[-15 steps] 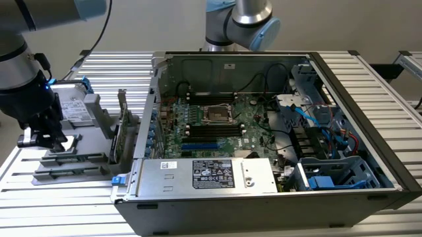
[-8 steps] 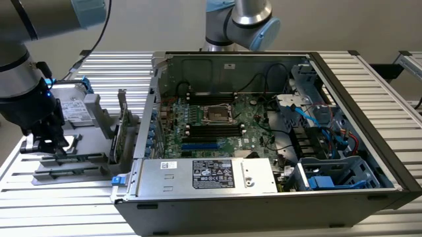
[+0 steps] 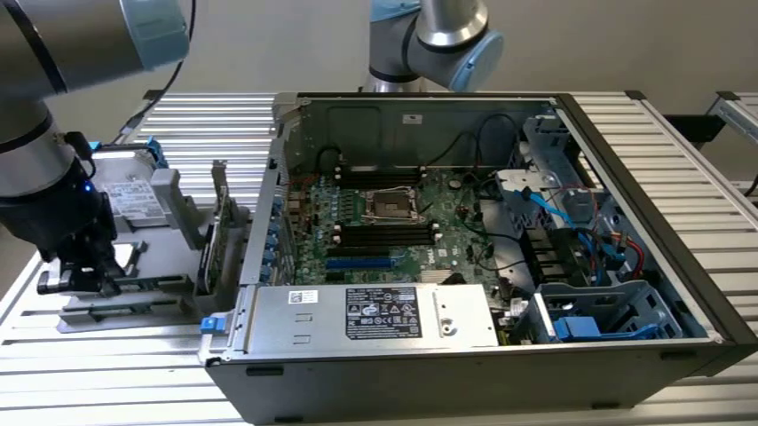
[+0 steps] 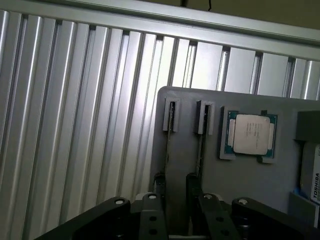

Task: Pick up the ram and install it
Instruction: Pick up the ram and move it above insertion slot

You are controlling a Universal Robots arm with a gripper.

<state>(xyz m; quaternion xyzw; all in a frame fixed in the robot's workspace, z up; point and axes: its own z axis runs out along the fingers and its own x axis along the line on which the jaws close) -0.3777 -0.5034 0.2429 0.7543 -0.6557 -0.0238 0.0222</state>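
Note:
Two ram sticks stand on edge in the slots of a grey parts tray (image 4: pixel 185 155). One ram stick (image 4: pixel 166 150) and the other (image 4: pixel 200 150) show as thin lines running toward me. My gripper (image 4: pixel 176 184) hangs low over the tray at the near ends of the sticks. Its dark fingertips (image 4: pixel 159 181) stand apart with bare tray between them, so it is open and holds nothing. I cannot tell which stick the fingers are lined up on. At the exterior view's left, the gripper (image 3: pixel 83 280) sits over that tray (image 3: pixel 130 306), beside the open computer case (image 3: pixel 474 240).
A processor chip (image 4: pixel 248 135) lies in a recess of the tray, and a hard drive (image 4: pixel 311 175) sits at its edge. A tall green expansion card (image 3: pixel 213 240) stands between tray and case. The motherboard (image 3: pixel 391 222) has black memory slots (image 3: pixel 382 233). A ribbed aluminium table (image 3: pixel 711 266) lies underneath.

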